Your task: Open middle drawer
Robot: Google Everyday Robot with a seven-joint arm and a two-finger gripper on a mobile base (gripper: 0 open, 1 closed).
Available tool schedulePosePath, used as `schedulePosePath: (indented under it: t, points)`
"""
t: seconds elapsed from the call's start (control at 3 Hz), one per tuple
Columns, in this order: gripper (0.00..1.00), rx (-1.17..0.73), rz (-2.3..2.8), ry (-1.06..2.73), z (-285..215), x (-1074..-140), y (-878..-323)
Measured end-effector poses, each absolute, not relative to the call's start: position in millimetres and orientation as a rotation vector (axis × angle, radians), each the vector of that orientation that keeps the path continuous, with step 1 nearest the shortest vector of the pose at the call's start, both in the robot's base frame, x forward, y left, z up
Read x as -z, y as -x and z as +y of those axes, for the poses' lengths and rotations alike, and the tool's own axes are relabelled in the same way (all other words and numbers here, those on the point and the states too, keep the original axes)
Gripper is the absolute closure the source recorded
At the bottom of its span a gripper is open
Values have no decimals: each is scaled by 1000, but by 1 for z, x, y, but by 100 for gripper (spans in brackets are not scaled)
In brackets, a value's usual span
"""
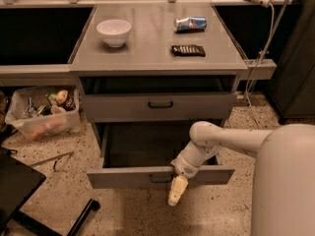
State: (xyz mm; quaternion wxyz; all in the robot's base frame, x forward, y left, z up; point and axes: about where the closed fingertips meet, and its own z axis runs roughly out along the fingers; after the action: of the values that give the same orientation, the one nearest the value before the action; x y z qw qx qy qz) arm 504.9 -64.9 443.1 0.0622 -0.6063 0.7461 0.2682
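The middle drawer (pixel 123 177) is pulled well out of the grey cabinet. Its low front panel carries a small black loop handle (pixel 160 179), and its plain tray interior (pixel 147 146) looks dark. My gripper (pixel 177 191) hangs in front of the drawer's front panel, just right of and below the handle, pointing down toward the floor. My white arm (pixel 221 140) reaches over the drawer's right side from the lower right. Above it, another grey drawer (pixel 160 106) with a black handle sits slightly out, with a dark gap over it.
On the cabinet top (pixel 147 48) are a white bowl (pixel 113 31), a lying can (pixel 190 23) and a black remote-like object (pixel 187 49). A clear bin of clutter (pixel 42 112) stands on the speckled floor at left. A black object (pixel 15 186) lies at lower left.
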Motion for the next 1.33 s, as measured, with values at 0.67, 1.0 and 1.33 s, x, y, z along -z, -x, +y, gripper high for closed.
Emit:
schedulePosePath:
  t: [0.67, 1.0, 1.33]
  points:
    - [0, -827, 2333, 1783, -82, -475, -427]
    - [0, -826, 2332, 1783, -82, -475, -428]
    - [0, -742, 2301, 1821, -75, -489, -440]
